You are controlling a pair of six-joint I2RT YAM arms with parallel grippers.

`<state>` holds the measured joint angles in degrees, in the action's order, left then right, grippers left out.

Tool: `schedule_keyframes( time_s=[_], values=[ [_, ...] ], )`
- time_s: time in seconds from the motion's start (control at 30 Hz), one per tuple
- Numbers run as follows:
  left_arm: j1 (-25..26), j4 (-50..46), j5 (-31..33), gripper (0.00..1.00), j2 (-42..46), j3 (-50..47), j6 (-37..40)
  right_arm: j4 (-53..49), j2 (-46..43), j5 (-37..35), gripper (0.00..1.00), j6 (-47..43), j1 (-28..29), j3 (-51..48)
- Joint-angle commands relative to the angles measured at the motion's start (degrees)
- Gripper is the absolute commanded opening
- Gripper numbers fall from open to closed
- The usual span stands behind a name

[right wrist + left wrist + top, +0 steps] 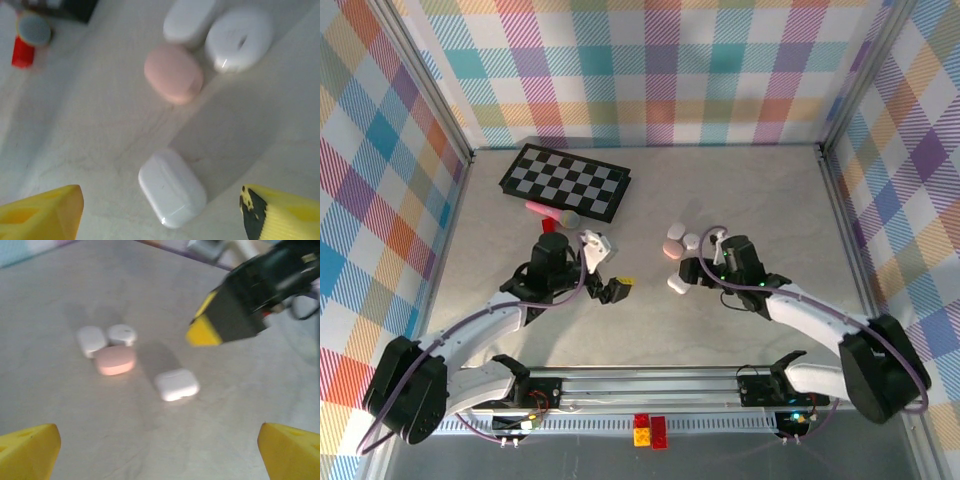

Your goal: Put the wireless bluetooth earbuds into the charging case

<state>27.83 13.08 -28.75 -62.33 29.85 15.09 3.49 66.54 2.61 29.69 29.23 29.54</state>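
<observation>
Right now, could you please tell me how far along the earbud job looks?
Done: the lone white case lies shut, apart from the pink case and two other white cases, also shut. In hand: nothing; the right gripper over it and the left gripper are open. Left: unclear, contents hidden.

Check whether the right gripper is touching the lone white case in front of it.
Apart. The right wrist view shows bare table between the white case and each yellow finger of the open right gripper.
</observation>
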Motion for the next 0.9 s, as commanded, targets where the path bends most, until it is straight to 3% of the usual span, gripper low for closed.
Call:
schedule_keyframes(
  time_s=[0.0, 0.1, 0.2, 0.3, 0.43, 0.57, 0.73, 0.87],
  values=[
    [-3.84, 6.8, 14.01, 1.0, 3.86, -3.75, -5.9, -3.02, -6.11, -11.6, 0.87, -9.3, -1.46, 1.82],
    [-6.68, 9.0, 26.59, 1.0, 6.09, -7.01, -7.88, -1.46, -10.82, -17.84, 0.93, -17.97, -3.13, 1.57],
    [-9.26, 13.18, 34.52, 1.0, 5.74, -10.66, -8.32, 1.73, -11.81, -24.71, 1.0, -27.28, -4.6, 0.11],
    [-11.37, 18.59, 39.9, 1.0, 2.12, -13.45, -8.91, 8.99, -10.22, -24.92, 0.99, -31.37, -8.7, -4.24],
    [-13.88, 30.28, 42.23, 1.0, -7.09, -15.59, -9.9, 24.2, -5.41, -21.24, 0.99, -30.42, -14.33, -11.54],
    [-14.91, 34.64, 42.66, 1.0, -15.04, -12.13, -7.99, 36.15, 1.32, -18.4, 0.99, -28.6, -19.62, -14.29],
    [-16.45, 36.58, 44.19, 1.0, -23.76, -7.8, -7.28, 41.45, 7.54, -11.29, 0.99, -28.11, -24.23, -12.25],
    [-18.87, 34.59, 42.82, 1.0, -24.57, -6.7, -10.38, 43.19, 11.92, -6.3, 0.99, -29.35, -26.83, -10.03]
  ],
)
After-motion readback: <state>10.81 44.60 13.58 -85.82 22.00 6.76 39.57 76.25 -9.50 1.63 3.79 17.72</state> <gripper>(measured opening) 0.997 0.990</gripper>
